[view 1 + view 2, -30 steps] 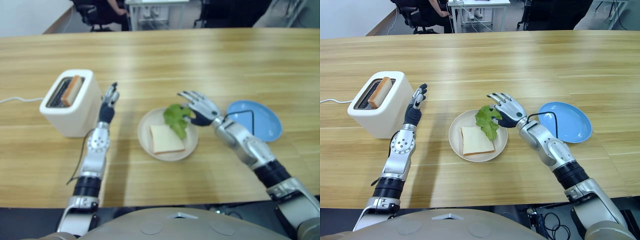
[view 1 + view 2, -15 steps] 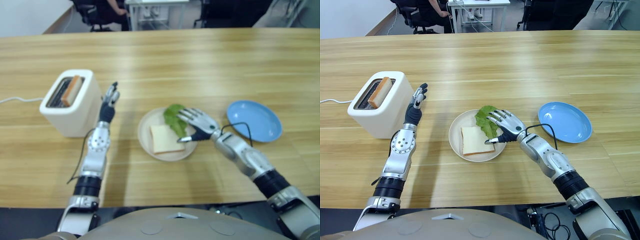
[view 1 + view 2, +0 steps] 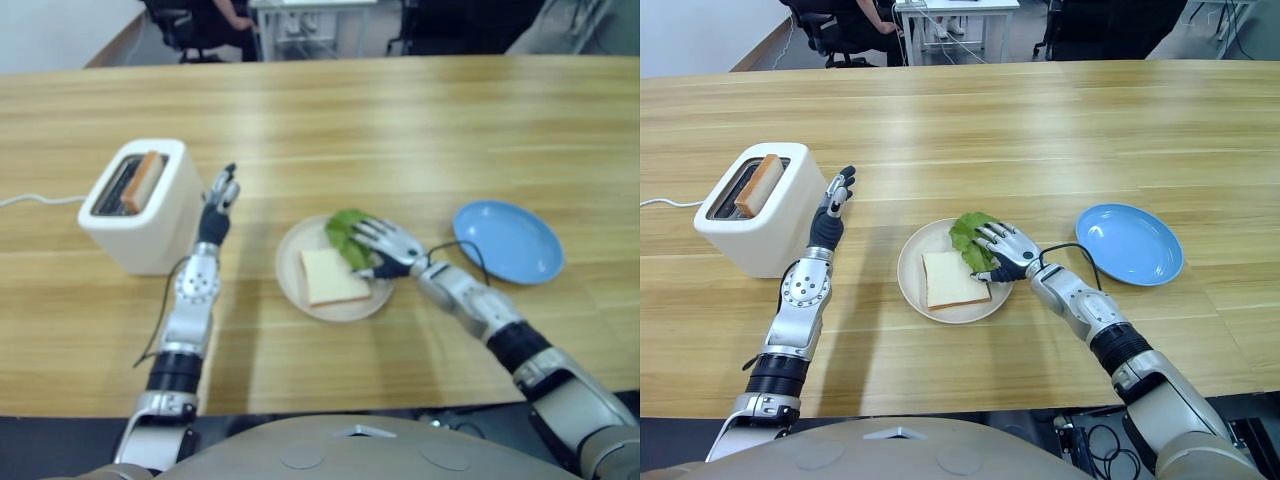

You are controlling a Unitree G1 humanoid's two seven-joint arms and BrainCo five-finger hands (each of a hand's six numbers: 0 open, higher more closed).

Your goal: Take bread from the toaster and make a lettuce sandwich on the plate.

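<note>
Table (image 3: pixel 1040 130): light wood, spanning the whole frame.

Toaster (image 3: pixel 760 235): white, left of centre, upright. One slice of toast (image 3: pixel 758 185) stood in its slot, the browned edge showing above the top. A white cord (image 3: pixel 660 202) ran from the toaster to the left edge.

Left hand (image 3: pixel 833 210): just right of the toaster, near it. Fingers were straight and pointed toward the top of the frame. It held nothing, and I could not tell whether it touched the toaster wall.

Cream plate (image 3: pixel 912 265): centre of frame, slightly below the middle. A pale bread slice (image 3: pixel 955 280) lay flat on it, toward the lower part.

Lettuce (image 3: pixel 965 235): green leaf on the upper right part of the cream plate, overlapping the upper right corner of the bread slice.

Right hand (image 3: pixel 1002 250): lay palm down on the right side of the lettuce, over the plate's right rim. Whether it gripped the leaf or merely rested on it could not be told.

Blue plate (image 3: pixel 1130 245): right of centre, well apart from the cream plate, nothing on it.
</note>
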